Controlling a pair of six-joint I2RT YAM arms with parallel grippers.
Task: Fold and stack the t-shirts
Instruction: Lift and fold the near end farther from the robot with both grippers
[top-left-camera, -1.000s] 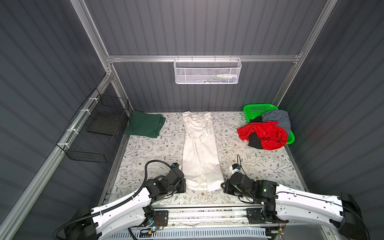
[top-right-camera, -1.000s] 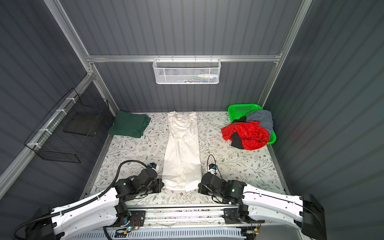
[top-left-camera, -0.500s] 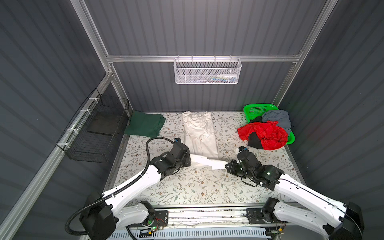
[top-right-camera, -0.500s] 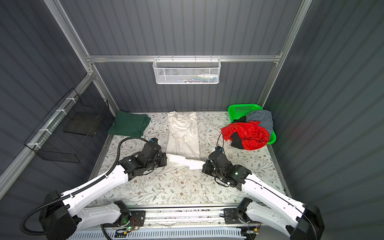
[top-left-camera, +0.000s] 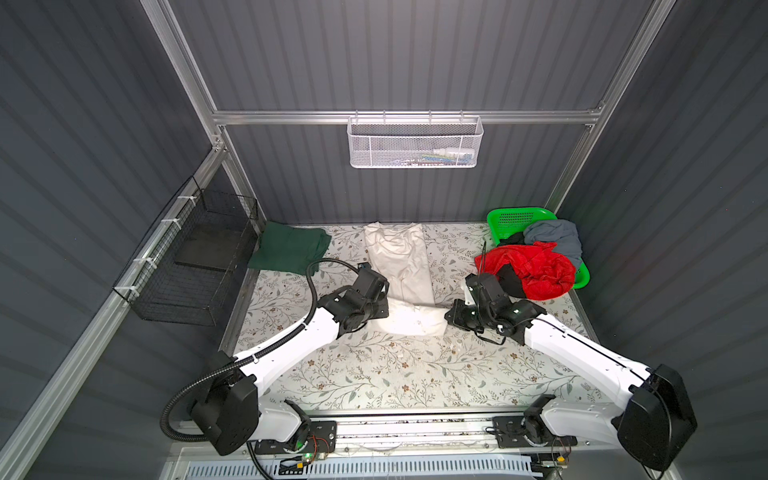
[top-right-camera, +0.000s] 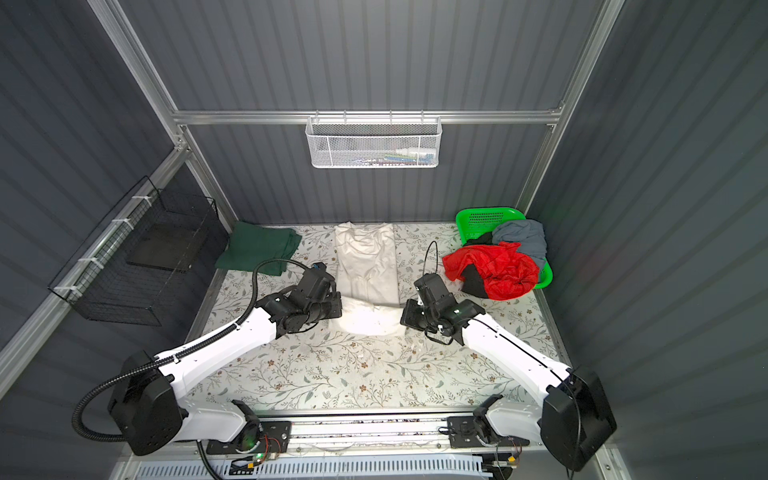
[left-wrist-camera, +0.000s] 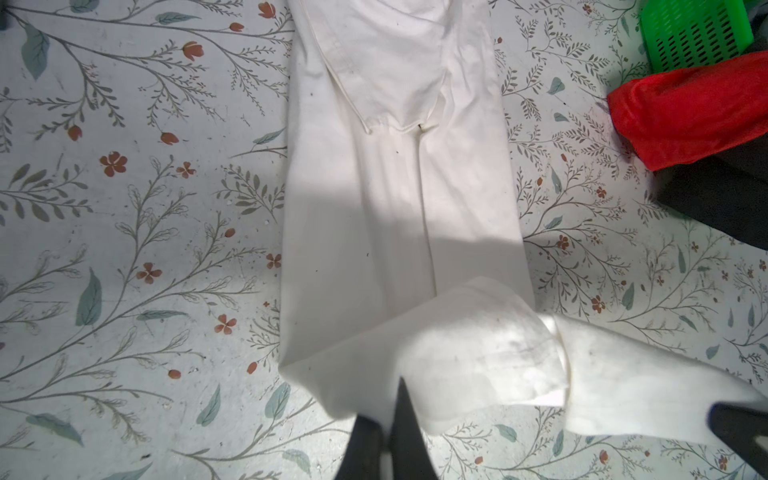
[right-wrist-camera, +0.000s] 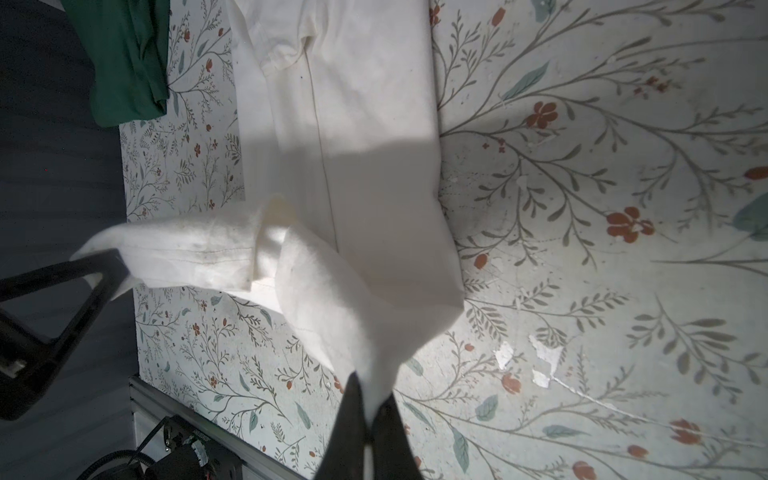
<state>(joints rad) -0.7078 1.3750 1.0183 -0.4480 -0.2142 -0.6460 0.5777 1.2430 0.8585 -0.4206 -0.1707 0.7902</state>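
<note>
At centre frame in both top views, the hem corners of the off-white t-shirt (top-left-camera: 401, 266) are pinched between the pressed-together jaws of the left gripper (top-left-camera: 383, 311) and right gripper (top-left-camera: 449, 319) and held raised. The bottom-to-collar fold is judged to be in hand; the hem is next to be lowered toward the collar and released. Farther back, the dark green t-shirt (top-left-camera: 289, 249) is laid folded left of centre.

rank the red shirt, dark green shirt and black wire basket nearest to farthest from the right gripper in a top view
From the right gripper, shut on the off-white shirt:
1. red shirt, close by on the right
2. dark green shirt, back-left corner
3. black wire basket, on the left wall
</note>
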